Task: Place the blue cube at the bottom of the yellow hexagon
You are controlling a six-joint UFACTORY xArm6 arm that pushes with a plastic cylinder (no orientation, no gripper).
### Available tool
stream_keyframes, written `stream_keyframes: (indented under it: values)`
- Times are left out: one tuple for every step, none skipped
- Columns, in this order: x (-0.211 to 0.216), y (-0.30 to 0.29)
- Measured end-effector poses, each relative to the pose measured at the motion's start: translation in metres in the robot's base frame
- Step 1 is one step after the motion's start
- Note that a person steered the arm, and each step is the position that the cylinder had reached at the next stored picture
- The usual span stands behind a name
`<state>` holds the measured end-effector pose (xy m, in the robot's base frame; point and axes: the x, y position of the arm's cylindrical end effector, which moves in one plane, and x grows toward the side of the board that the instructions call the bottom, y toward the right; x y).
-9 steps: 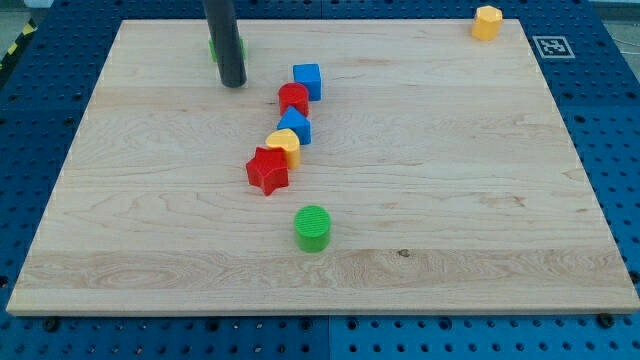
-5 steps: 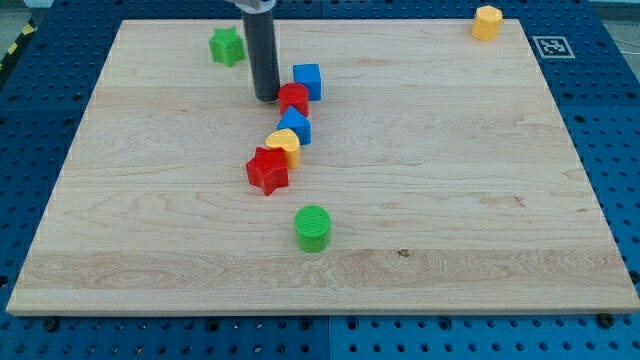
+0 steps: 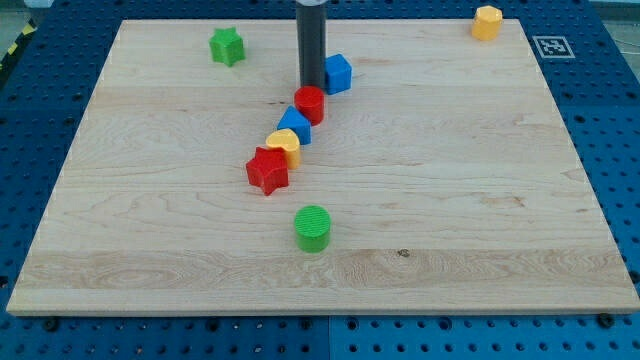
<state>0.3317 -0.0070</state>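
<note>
The blue cube (image 3: 338, 73) lies near the board's top middle. My tip (image 3: 311, 86) stands against its left side, just above the red cylinder (image 3: 310, 104). The yellow hexagon (image 3: 487, 22) sits far off at the board's top right corner. Below the red cylinder run a second blue block (image 3: 294, 126), a yellow block (image 3: 284, 146) and a red star (image 3: 267, 170) in a slanting row.
A green star (image 3: 227, 45) lies at the top left. A green cylinder (image 3: 313, 228) stands below the row, toward the view's bottom. The wooden board (image 3: 480, 200) ends at blue pegboard on all sides.
My tip has moved right from the green star to the blue cube. The blue cube has shifted right and slightly up, and the red cylinder has been nudged right.
</note>
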Motion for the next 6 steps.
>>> stream_keyframes:
  values:
    - [-0.002,0.023]
    - [-0.006,0.044]
    - [-0.009,0.063]
    - [-0.01,0.072]
    - [-0.011,0.07]
    - [-0.025,0.066]
